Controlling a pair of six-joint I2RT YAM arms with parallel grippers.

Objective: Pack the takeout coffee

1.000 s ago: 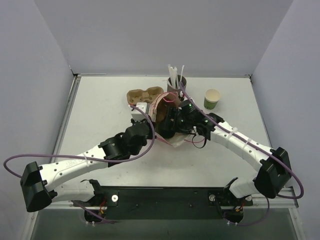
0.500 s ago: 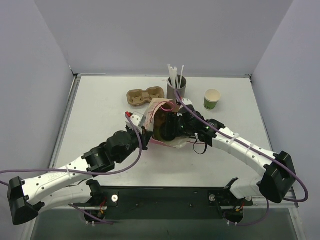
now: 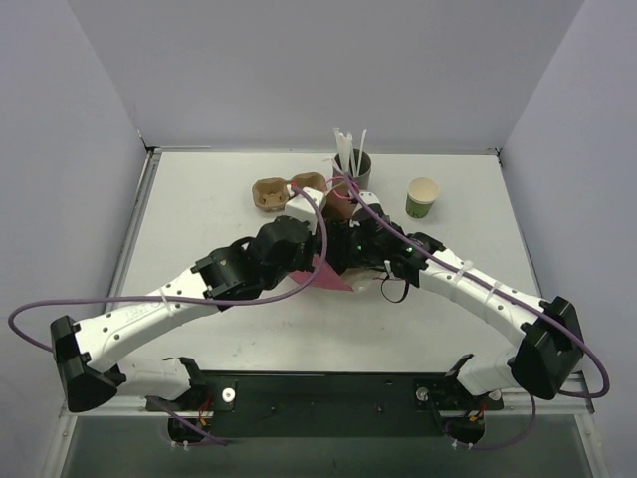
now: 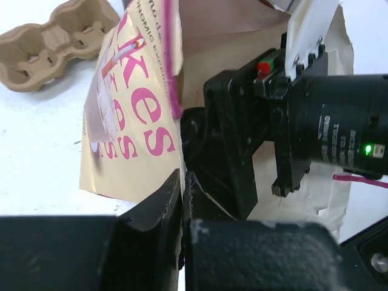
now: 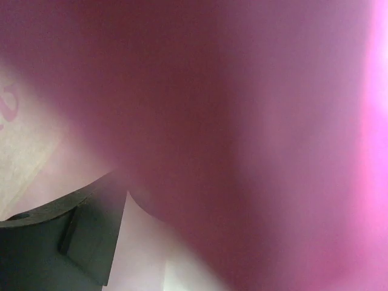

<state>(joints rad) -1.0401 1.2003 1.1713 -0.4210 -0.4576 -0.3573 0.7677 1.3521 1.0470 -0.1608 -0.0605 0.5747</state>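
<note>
A paper bag (image 4: pixel 139 133) printed with pink letters is seen at the middle of the bench (image 3: pixel 199 229). The rim of its mouth is pinched by the left hand (image 4: pixel 183 200), whose fingers are pressed together on the paper. The right hand (image 4: pixel 236 145) is pushed into the bag's mouth. Its fingers are apart, and its own camera is filled by blurred pink paper. The takeout coffee cannot be made out in any view. From the bag, a brown pulp cup carrier (image 3: pixel 277 191) is found at 11 o'clock and a grey cylinder of white straws (image 3: pixel 353 169) at 12 o'clock. A green cup with a pale inside (image 3: pixel 422 197) stands at 2 o'clock.
</note>
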